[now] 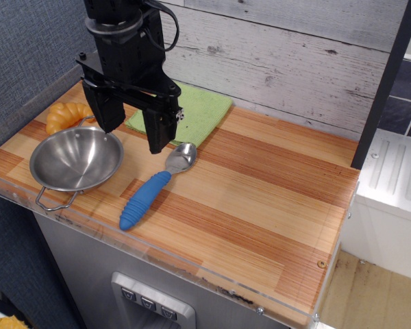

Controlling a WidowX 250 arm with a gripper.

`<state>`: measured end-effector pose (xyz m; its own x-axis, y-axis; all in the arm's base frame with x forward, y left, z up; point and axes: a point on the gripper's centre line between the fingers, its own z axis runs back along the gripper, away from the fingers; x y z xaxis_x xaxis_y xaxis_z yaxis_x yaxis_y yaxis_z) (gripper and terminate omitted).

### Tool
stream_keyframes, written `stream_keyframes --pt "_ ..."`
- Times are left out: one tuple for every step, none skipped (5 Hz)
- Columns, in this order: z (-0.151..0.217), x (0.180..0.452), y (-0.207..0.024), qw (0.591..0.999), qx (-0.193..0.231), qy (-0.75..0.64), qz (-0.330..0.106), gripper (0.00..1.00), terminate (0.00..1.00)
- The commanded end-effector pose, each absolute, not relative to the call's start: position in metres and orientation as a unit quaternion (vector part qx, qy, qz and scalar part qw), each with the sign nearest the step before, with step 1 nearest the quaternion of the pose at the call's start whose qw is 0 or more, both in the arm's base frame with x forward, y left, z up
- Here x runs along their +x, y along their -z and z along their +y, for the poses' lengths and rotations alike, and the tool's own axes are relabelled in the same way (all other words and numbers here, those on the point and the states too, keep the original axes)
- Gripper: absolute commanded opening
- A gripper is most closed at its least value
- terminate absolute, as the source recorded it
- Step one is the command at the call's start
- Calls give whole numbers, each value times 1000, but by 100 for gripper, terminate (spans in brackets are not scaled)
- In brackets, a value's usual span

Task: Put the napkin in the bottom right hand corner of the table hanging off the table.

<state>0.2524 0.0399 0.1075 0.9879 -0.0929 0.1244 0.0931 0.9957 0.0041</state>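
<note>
The lime-green napkin [195,112] lies flat at the back of the striped wooden table [260,205], near the wall. It is partly hidden by my black gripper [133,137]. The gripper hangs just in front of the napkin's near-left edge, over the gap between the steel bowl and the spoon. Its two fingers [159,133] stand wide apart and hold nothing.
A steel bowl [75,161] with wire handles sits at the front left. An orange croissant-shaped toy [65,115] lies behind it. A spoon with a blue handle [154,186] lies in the middle. A white dish rack [397,171] stands off the right edge.
</note>
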Motion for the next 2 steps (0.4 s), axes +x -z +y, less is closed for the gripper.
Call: stream_keyframes --pt "40 252 -107 997 -1 47 -62 100 0" --pt "51 269 -103 997 8 36 -71 100 0"
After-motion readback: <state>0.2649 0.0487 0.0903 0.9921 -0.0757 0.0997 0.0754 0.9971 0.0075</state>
